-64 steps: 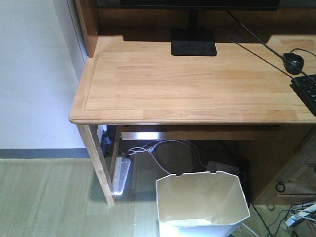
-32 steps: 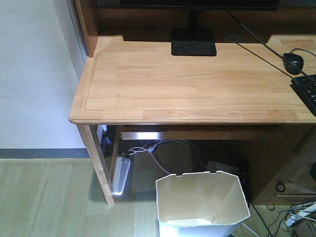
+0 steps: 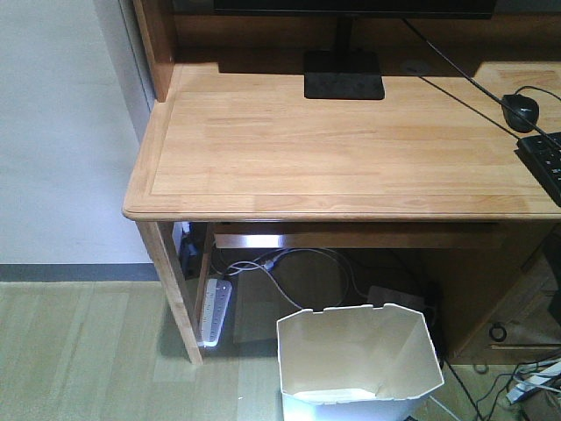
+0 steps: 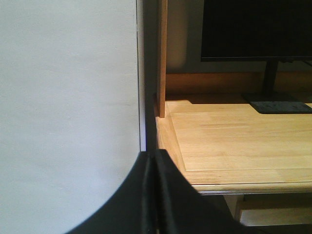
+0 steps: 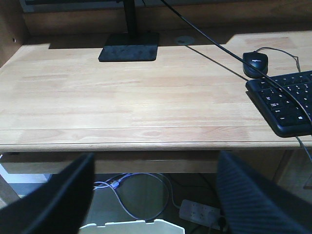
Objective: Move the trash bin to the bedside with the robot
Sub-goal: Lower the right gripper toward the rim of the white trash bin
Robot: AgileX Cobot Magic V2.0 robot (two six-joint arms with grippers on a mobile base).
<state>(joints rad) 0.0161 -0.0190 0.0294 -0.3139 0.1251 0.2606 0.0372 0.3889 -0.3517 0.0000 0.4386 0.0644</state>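
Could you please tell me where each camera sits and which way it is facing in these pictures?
Front-facing: high up, looking forward and down over the desk at the trash bin on the floor; no arm clearly visible.
Left wrist: behind the left gripper, shut, facing the wall and the desk's left corner.
Right wrist: behind the right gripper, open, facing the desk front, the trash bin's rim below.
Shared: all three show the desk and the monitor stand.
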